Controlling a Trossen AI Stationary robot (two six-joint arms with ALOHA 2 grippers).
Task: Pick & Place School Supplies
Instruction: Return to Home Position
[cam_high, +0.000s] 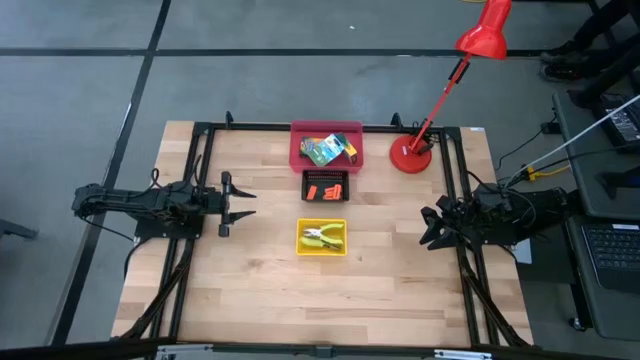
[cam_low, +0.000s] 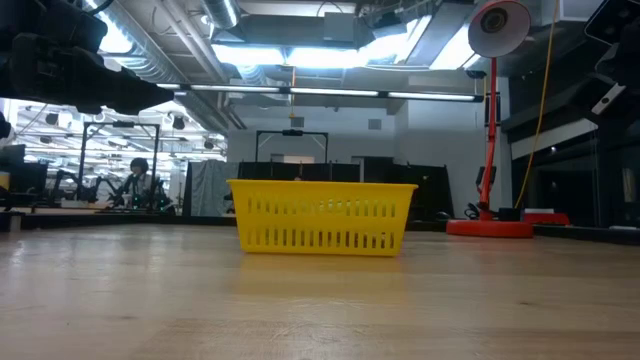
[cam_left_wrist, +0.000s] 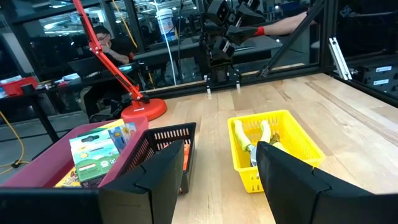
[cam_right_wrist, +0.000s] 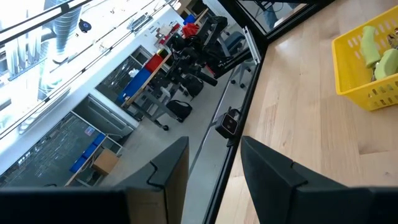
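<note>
**Left gripper** (cam_high: 245, 203): I see it hovering over the left side of the counter (cam_high: 250, 290), fingers spread apart and holding nothing. **Right gripper** (cam_high: 430, 226): it hangs at the right edge, its fingers likewise parted and empty.

Between the two arms is a central column of three trays.
- **Yellow tray** (cam_high: 300, 238), nearest the front edge: it holds the yellow-handled pliers (cam_high: 320, 236). I judge them stiff and the heaviest items here, best pinched across both handles close to the pivot.
- **Black tray** (cam_high: 306, 186): it holds the orange erasers (cam_high: 326, 188). These look tiny, light and rubbery, so a gentle pinch at mid-length should do.
- **Red tray** (cam_high: 326, 126), farthest back: it holds the crayon boxes (cam_high: 322, 150). They are probably light cardboard and crushable, so I would grip them across the narrow sides.

The red lamp (cam_high: 412, 155) stands just beside the red tray.
</note>
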